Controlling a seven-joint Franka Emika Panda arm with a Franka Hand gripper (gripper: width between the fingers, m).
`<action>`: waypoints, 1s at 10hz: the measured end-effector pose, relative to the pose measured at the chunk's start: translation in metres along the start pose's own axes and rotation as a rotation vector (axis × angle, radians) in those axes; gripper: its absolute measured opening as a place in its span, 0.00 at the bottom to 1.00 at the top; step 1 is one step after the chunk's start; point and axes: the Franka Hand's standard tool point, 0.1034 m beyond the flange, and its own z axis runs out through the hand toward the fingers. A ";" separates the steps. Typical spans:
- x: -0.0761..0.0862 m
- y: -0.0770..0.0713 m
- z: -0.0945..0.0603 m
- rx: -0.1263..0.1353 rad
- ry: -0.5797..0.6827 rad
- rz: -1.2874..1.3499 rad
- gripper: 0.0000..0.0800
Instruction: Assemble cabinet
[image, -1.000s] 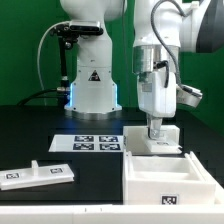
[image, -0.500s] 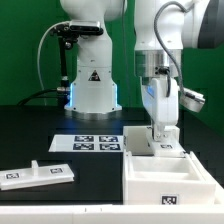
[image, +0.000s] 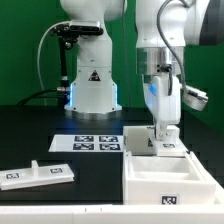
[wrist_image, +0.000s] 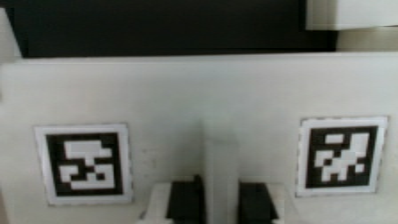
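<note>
At the front edge of the worktop (image: 100, 195), on the exterior view's left, lies a flat white panel (image: 37, 174) of the cabinet, its tags (image: 13, 180) facing up. Further back, near the middle, the marker board (image: 98, 143) lies flat, and behind it stands the white robot base (image: 92, 95) with a triangle sticker (image: 93, 76). On the exterior view's right, by the front edge, sits the open white box (image: 165, 182) of the cabinet, a tag on its front wall. The pincer (image: 163, 133) points straight down at another white panel at the box's rear, between two tags there. In the wrist view its fingers (wrist_image: 178, 200) are drawn nearly together against that tagged white face. They pinch the panel's upright ridge.
</note>
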 end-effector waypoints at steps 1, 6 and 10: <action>-0.001 0.000 0.000 -0.004 -0.002 0.004 0.08; -0.003 -0.015 0.003 0.009 0.008 0.029 0.08; -0.003 -0.023 0.005 0.032 0.031 0.028 0.08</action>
